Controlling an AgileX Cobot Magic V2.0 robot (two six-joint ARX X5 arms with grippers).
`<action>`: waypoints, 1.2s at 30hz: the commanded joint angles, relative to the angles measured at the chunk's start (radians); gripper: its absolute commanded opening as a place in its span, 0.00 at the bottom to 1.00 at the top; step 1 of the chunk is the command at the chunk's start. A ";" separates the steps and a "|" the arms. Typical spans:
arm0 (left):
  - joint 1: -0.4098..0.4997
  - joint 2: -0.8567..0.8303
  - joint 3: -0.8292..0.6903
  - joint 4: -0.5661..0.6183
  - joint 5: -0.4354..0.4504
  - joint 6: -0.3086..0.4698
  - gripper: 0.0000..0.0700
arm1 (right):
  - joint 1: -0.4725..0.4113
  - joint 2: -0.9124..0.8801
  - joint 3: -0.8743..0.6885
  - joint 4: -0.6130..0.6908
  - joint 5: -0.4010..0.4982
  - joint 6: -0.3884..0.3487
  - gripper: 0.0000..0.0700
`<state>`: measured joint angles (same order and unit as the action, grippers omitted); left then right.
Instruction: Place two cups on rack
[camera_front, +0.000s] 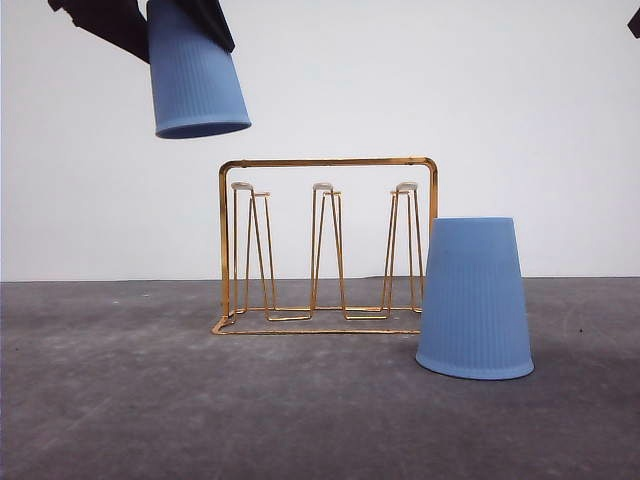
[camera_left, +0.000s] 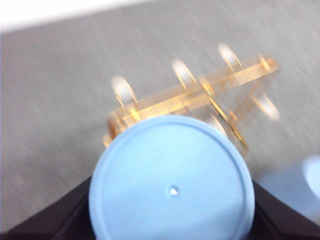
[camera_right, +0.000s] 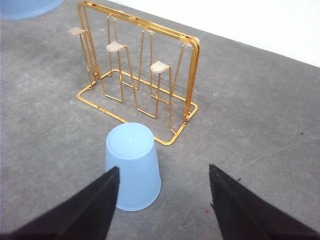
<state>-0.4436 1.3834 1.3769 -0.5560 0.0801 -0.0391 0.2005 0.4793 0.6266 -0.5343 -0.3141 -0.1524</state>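
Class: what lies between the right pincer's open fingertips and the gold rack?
In the right wrist view, a blue cup stands upside down on the table between the right pincer and the rack.

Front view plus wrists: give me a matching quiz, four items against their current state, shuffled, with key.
Column 1:
1. lifted cup
2. second cup
3. rack
4. right gripper

Column 2:
A. empty, prongs bare, standing on the table
B. open, fingers apart above the table
C. upside down on the table beside the rack's right end
D. held in the air by the left gripper, mouth down, tilted

Pairs: 1-D, 2-C, 3-A, 4-B
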 joint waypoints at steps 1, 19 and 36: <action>-0.010 0.041 0.019 0.032 -0.003 -0.003 0.33 | 0.003 0.002 0.012 0.010 0.001 -0.005 0.52; -0.022 0.363 0.019 0.082 -0.011 -0.003 0.53 | 0.003 0.003 0.012 0.010 0.001 -0.005 0.52; -0.009 0.173 0.146 -0.379 0.083 0.001 0.55 | 0.003 0.004 0.012 0.009 -0.003 0.041 0.52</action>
<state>-0.4521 1.5427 1.5134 -0.9263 0.1493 -0.0425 0.2005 0.4794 0.6266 -0.5343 -0.3148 -0.1375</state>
